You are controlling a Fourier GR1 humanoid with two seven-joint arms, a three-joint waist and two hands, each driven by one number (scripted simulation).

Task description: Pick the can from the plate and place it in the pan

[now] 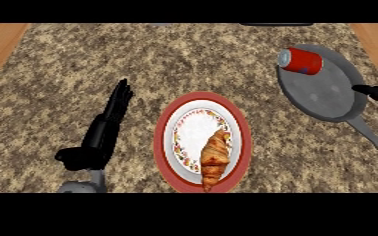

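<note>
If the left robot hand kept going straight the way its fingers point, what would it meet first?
Likely nothing: the left robot hand points away across the counter, passing left of the plate; its height is unclear.

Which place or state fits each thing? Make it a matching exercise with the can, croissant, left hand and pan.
1 can
2 croissant
3 left hand
4 pan

a on the plate
b open, left of the plate
c right of the plate
d on its side in the pan

Pairs: 1-d, 2-a, 3-b, 4-c.
</note>
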